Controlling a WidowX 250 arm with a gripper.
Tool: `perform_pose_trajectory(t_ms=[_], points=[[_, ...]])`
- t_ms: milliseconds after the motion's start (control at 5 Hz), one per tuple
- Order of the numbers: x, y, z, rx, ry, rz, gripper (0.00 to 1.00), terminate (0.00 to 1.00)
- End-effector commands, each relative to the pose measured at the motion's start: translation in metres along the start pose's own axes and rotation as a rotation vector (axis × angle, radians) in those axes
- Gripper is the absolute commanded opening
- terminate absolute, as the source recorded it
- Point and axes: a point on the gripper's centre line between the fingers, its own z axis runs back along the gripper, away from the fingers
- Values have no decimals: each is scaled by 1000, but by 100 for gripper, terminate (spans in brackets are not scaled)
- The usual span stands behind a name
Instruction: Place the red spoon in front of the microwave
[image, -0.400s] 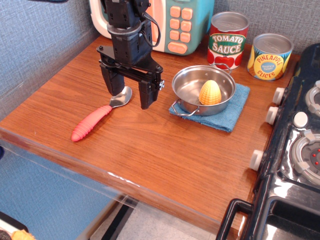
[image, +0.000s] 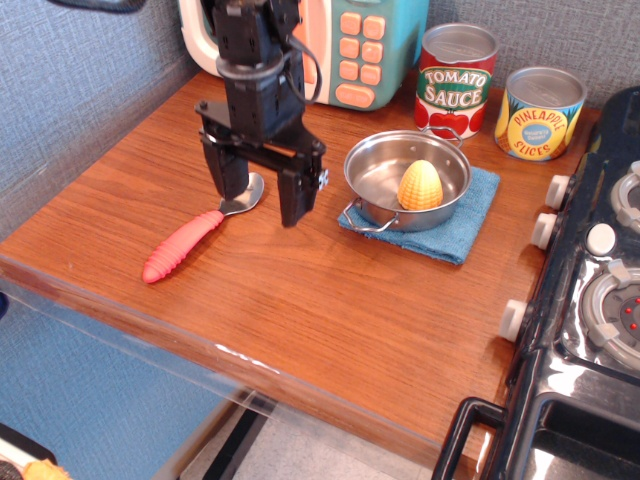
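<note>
The red spoon (image: 195, 238) lies flat on the worktop (image: 330, 300), well in front of the microwave (image: 350, 45) and off to its left. The end effector (image: 260, 195) hangs fingers apart over the spoon's bowl end, holding nothing. My worry: closing there could pinch that slick metal bowl and flick the spoon away. Compared to a moment ago, the end effector sits slightly lower.
</note>
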Motion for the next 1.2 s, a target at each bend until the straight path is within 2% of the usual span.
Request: perform_pose_trajectory(t_ms=[0, 200, 400, 1000], points=[[-14, 43, -5, 41, -69, -27, 100, 0], [-22, 52, -10, 56, -94, -46, 100, 0], [-25, 56, -21, 58, -86, -37, 100, 0], [-18, 54, -48, 78, 0, -31, 100, 0]])
